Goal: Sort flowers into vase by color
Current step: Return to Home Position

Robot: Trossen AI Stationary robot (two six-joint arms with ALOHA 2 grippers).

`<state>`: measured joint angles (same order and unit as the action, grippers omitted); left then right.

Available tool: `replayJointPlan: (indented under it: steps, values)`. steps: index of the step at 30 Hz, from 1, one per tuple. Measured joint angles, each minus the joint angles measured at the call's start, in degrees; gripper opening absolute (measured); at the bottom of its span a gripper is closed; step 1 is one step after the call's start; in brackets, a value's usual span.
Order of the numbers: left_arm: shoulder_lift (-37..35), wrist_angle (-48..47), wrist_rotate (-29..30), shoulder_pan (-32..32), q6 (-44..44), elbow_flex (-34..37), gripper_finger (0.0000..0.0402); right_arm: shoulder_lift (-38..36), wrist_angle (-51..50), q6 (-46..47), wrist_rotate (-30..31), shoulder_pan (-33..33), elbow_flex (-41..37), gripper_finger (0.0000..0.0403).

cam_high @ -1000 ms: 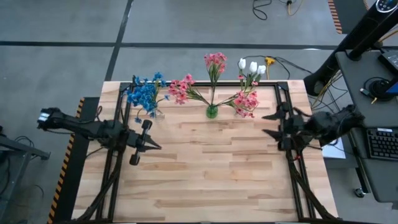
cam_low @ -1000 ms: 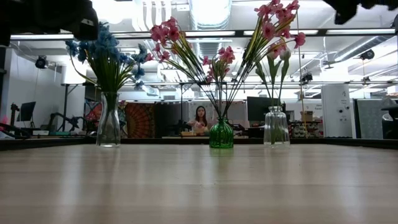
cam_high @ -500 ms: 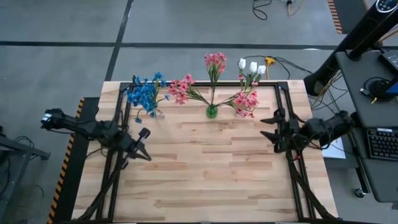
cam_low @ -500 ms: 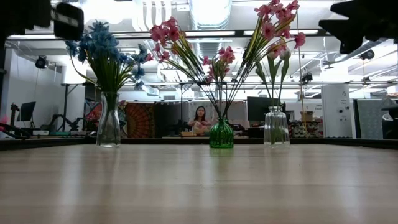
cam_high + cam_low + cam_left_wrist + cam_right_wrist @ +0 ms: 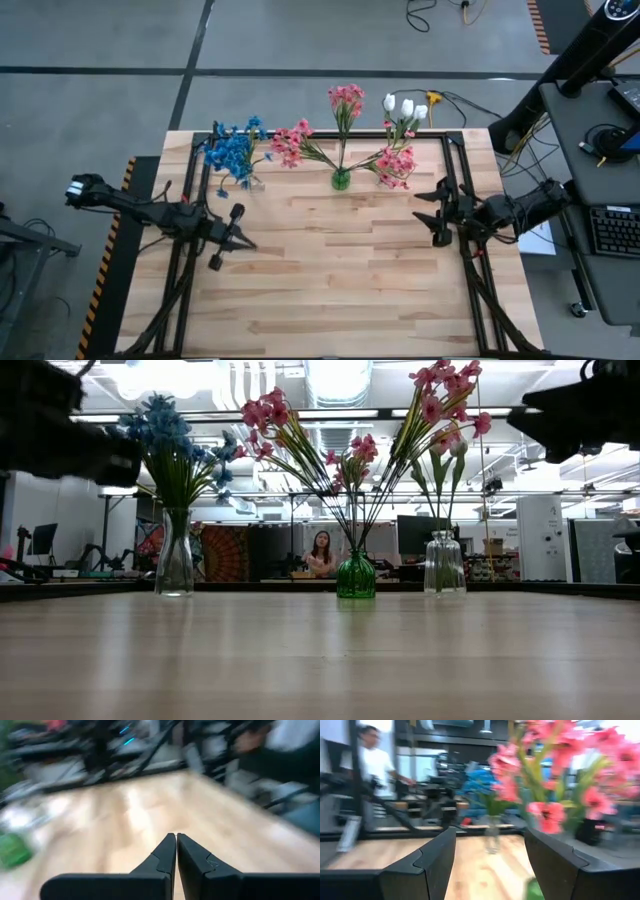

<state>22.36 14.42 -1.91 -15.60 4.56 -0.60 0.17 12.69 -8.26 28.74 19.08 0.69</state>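
Three vases stand along the table's far edge. The left clear vase (image 5: 175, 555) holds blue flowers (image 5: 232, 152). The small green vase (image 5: 340, 180) (image 5: 356, 575) holds pink flowers (image 5: 345, 100). The right clear vase (image 5: 444, 563) holds white buds (image 5: 405, 107). My left gripper (image 5: 250, 240) (image 5: 176, 837) is shut and empty, above the table's left part. My right gripper (image 5: 422, 210) (image 5: 490, 870) is open and empty, near the right edge. It points toward the flowers.
Black frame rails (image 5: 195, 200) (image 5: 462, 170) run along both sides of the wooden table (image 5: 340, 290). Bare wood lies between the arms and toward the near edge. A person (image 5: 322, 550) sits in the room beyond, and another (image 5: 372, 765) shows in the right wrist view.
In the low view, both arms have come down from the picture's top edge. My right gripper has also moved a little toward the table's left. Neither gripper has taken hold of anything, and the vases and flowers have stayed put.
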Motion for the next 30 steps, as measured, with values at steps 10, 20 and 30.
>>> replayJointPlan:
  steps: [10,20,30]
  values:
    - [0.86,-0.41,10.02,0.05,-7.11,-0.07,0.0000,0.71,-0.46,-2.94,5.87,-0.01,0.00,0.0231]
    - [3.30,-0.49,10.38,0.05,-15.48,-0.57,0.0000,0.71,-0.44,-1.82,5.87,-0.01,-0.02,0.0231]
    - [5.14,-0.66,10.38,0.05,-15.39,-0.59,0.0000,0.71,-0.44,-1.82,5.87,-0.01,-0.04,0.0231]
